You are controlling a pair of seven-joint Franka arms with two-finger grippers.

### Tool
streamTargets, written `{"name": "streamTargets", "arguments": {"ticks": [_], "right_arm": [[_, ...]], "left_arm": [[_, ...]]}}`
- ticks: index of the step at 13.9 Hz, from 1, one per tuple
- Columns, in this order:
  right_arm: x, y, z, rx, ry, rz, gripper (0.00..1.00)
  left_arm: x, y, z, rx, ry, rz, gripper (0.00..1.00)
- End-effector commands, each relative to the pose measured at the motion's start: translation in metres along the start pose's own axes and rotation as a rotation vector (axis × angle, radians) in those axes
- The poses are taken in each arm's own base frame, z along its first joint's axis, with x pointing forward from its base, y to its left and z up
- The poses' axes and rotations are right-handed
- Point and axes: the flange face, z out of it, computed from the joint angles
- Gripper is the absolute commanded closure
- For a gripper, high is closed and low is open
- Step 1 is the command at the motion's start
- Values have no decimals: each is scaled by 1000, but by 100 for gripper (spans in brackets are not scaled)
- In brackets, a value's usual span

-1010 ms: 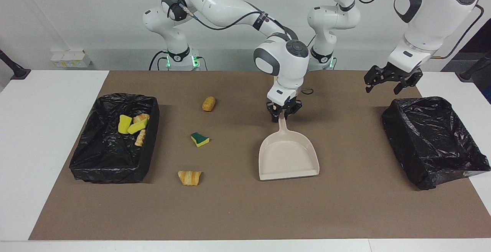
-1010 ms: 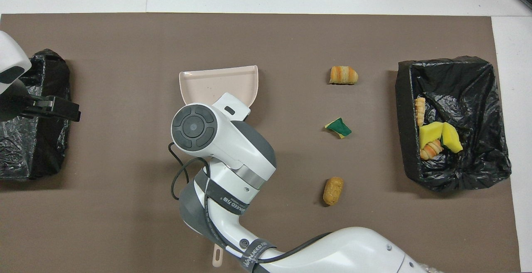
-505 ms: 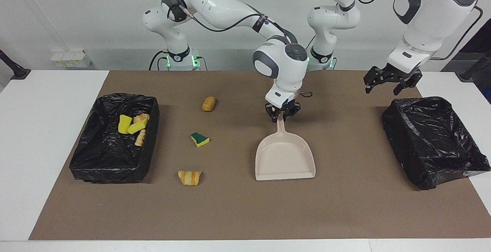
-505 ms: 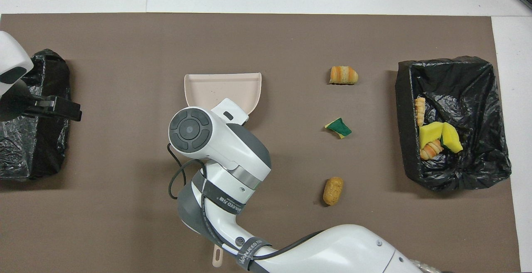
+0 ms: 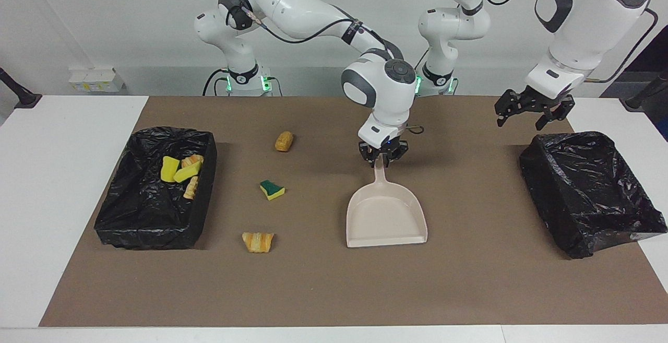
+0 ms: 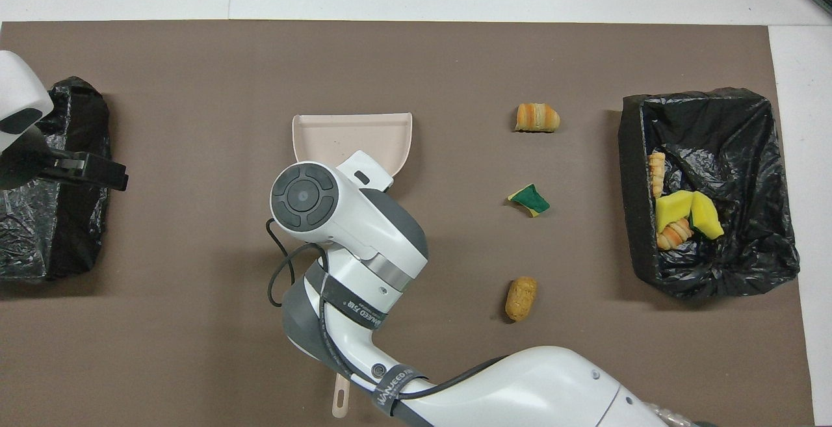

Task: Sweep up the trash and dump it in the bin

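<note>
A beige dustpan (image 5: 386, 217) (image 6: 351, 138) lies flat on the brown mat, its handle pointing toward the robots. My right gripper (image 5: 383, 157) is at the tip of that handle; the arm hides it in the overhead view. Three scraps of trash lie loose on the mat: a tan bread chunk (image 5: 284, 141) (image 6: 520, 298), a green-topped sponge piece (image 5: 272, 189) (image 6: 529, 199) and an orange striped chunk (image 5: 258, 241) (image 6: 537, 117). Several more lie in the black-lined bin (image 5: 151, 231) (image 6: 721, 277) at the right arm's end. My left gripper (image 5: 520, 122) (image 6: 104, 173) hangs open, holding nothing.
A second black-lined bin (image 5: 589, 197) (image 6: 39, 245) sits at the left arm's end, beneath the waiting left gripper. A small beige handle-like piece (image 6: 340, 402) pokes out under the right arm near the robots' edge. White table (image 5: 62, 176) borders the mat.
The dustpan has slid a little toward the right arm's end and straightened, with the right gripper staying at its handle. The left arm has hardly moved.
</note>
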Motion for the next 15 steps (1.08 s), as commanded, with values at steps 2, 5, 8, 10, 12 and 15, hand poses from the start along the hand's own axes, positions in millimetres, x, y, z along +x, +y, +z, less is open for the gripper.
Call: {"name": "streamTargets", "arguments": {"ticks": [2,5,8,10,12,15], "right_arm": [[8,19,-44,32,31,55,33],[23,75,-97,39,89,105,20],[36,136,-142,37,145,173,4],[45,170,-166,31,166,220,0],[50,202,-194,34,202,256,0],[36,251,-235,-33,172,229,0]], "left_arm": [[-9,4,9,12,9,18,0],[-10,16,42,7,-9,32,0],[-21,57,64,11,-31,79,0],[-38,91,82,21,-56,83,0],[-44,128,95,32,-30,75,0],[-49,179,109,34,-33,48,0]]}}
